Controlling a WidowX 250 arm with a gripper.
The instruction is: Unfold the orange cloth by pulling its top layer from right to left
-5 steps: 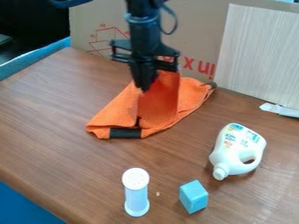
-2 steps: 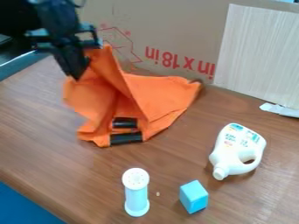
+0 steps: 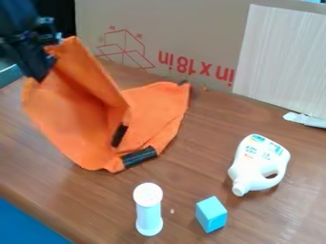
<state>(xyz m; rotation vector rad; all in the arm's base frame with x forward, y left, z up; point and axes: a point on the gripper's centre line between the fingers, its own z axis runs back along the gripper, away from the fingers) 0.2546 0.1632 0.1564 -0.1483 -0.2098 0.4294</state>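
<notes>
Shifting, latest entry: you have carried the hand away from the middle of the worktop to the view's upper left, closed on a raised edge of the orange cloth. Effect, as you may judge it: more cloth lifted, the rest dragged leftward, its far corner drawn in from beside the white panel. Cloth, one: left of centre, partly hanging from your hand, the lower part apparently on the worktop. Long axis: raised fold slanting from your hand, upper left, down to lower right; flatter part running from bottom centre up to the right, corner pointing at the carton. Black strip, lower edge: formerly level, now tilted, right end higher. White bottle, lying, cap toward lower left: unmoved.
</notes>
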